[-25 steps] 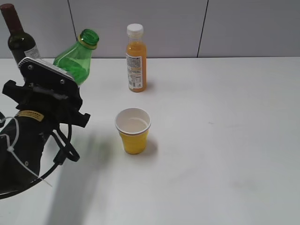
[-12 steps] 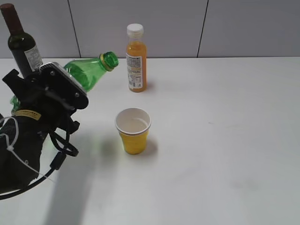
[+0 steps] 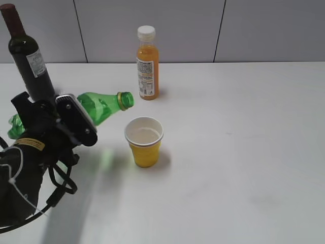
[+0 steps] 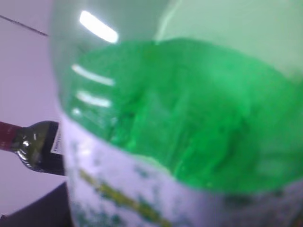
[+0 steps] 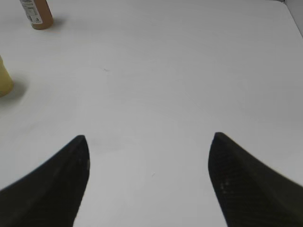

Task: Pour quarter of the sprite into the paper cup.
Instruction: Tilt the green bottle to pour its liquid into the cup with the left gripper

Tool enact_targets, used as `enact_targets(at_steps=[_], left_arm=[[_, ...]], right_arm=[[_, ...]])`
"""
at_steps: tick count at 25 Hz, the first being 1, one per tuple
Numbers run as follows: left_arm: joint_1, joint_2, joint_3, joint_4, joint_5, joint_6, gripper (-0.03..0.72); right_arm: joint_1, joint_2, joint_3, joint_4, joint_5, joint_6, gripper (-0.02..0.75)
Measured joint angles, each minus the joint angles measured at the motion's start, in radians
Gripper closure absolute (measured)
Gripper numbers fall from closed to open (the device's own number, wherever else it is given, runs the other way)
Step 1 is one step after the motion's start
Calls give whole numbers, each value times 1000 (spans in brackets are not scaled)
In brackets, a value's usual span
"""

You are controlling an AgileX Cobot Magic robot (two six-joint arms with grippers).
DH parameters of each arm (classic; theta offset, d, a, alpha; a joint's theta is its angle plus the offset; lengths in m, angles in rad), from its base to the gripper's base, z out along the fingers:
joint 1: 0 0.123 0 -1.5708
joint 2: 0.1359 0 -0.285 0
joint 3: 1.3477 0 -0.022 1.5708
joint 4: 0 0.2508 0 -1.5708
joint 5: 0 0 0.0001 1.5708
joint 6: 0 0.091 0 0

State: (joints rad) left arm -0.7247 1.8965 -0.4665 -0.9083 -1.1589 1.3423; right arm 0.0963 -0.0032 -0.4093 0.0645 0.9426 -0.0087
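One second of tilting has brought the sprite [image 3: 101, 105], clamped in the left gripper [image 3: 51, 124], from slanted to near-horizontal, its mouth short of the paper cup [image 3: 144, 141]; the right gripper [image 5: 149, 142] is open.

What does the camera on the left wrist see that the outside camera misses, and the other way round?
Only the left wrist view shows the tall translucent green plastic bottle at close range, its white-and-green label band filling the bottom of the picture. Only the exterior view shows the small yellow paper cup, the orange juice bottle with a white cap, the white table and the green bottle's capless neck tipped nearly level, near the cup's rim. Both show the green bottle and the dark wine bottle behind it.
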Motion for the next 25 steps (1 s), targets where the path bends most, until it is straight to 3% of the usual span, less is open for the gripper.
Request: enact_targets(at_steps=[18,25], left_arm=[[43,26,2,102,-1,77,223],[43,26,2,94,-1,78,223]], right_arm=[[0,0,0,0,0,-1,148],[0,0,0,0,0,-1,148]])
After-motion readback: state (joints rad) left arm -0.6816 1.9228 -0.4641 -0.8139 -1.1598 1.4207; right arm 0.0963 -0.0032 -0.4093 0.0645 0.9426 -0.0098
